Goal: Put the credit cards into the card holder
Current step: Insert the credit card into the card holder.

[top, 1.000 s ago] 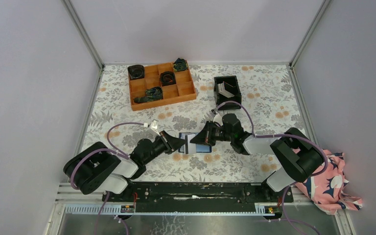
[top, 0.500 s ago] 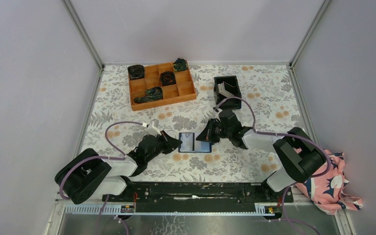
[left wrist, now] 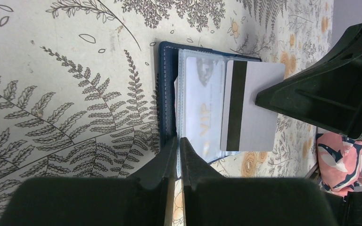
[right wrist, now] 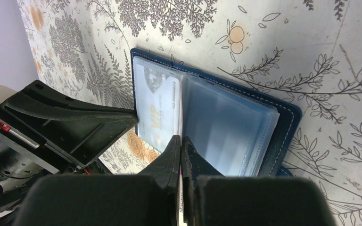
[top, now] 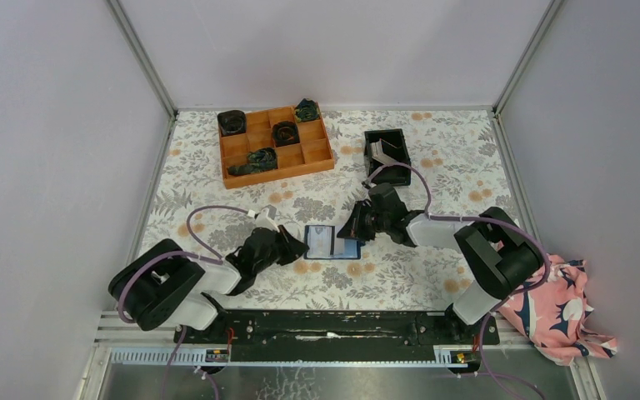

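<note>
My top camera sits above and behind the arm bases. It looks down and forward from far enough off to take in the whole desk (top: 433, 167). My left wrist camera rides low and close, facing rightward to the open holder (left wrist: 200, 101), with the right end effector (left wrist: 264, 100) beyond it. My right wrist camera looks back the opposite way, just as close, with the left end effector (right wrist: 129, 121) beyond. All three share the holder.

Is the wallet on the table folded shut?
No, the wallet lies open on the table, its clear card sleeves showing.
</note>
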